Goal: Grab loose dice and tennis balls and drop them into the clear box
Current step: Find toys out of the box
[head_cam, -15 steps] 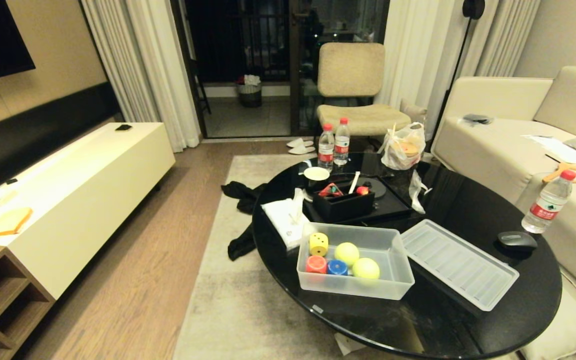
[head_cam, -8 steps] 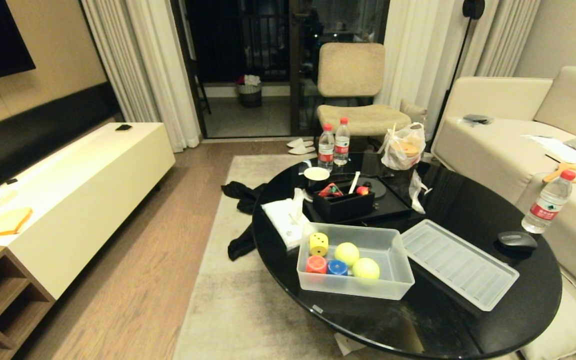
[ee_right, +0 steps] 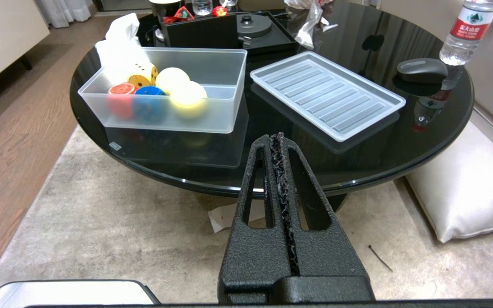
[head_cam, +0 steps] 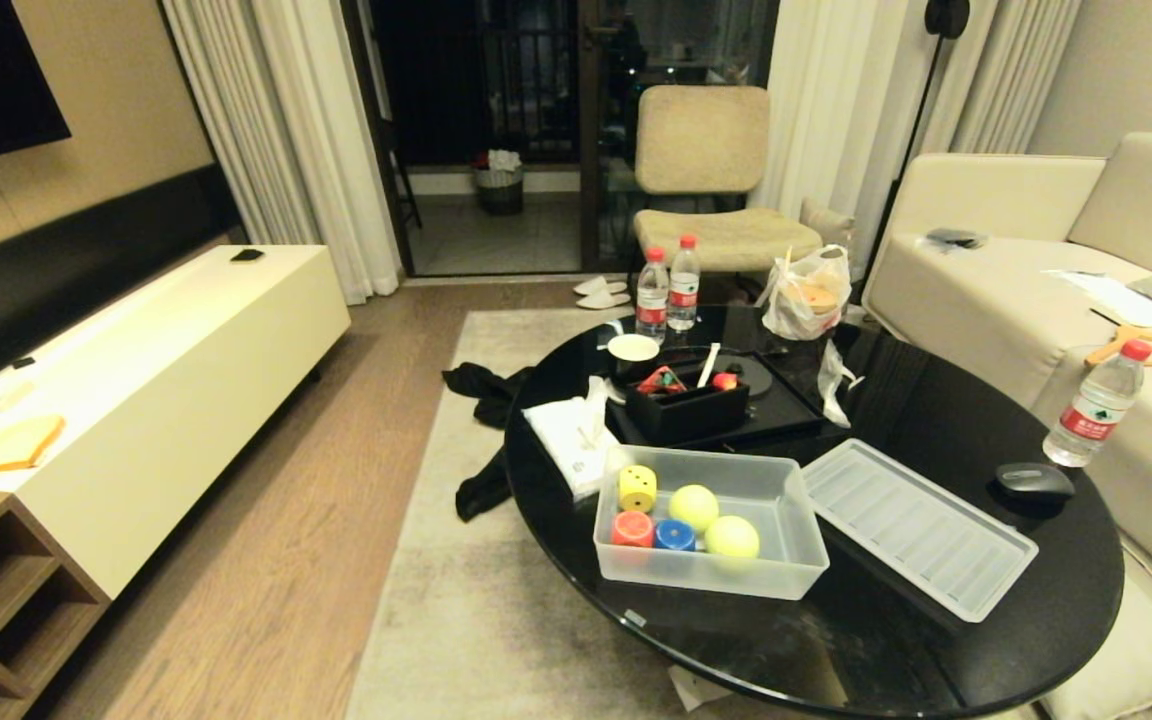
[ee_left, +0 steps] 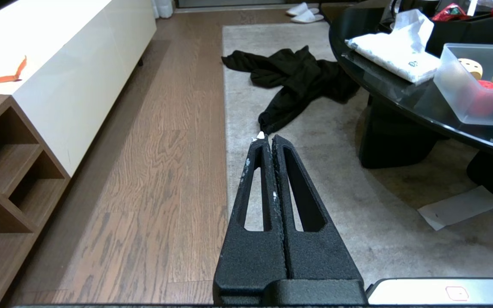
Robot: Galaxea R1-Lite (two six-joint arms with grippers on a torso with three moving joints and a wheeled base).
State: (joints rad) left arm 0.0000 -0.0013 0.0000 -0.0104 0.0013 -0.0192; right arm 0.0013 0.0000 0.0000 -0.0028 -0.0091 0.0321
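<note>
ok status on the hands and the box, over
Left hand and right hand shut, empty, low off the table. Three dice and two tennis balls in the clear box, lid beside it. Nothing in the way.

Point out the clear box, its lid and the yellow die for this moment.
clear box [head_cam: 801,570]: head view, front right corner of its wall.
lid [head_cam: 921,527]: head view, middle of the ribbed face.
yellow die [head_cam: 638,489]: head view, its pipped side, inside the box.

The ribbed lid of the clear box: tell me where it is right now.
In the head view the ribbed lid lies flat on the black round table, just right of the clear box, with the computer mouse beyond its far right corner.
</note>
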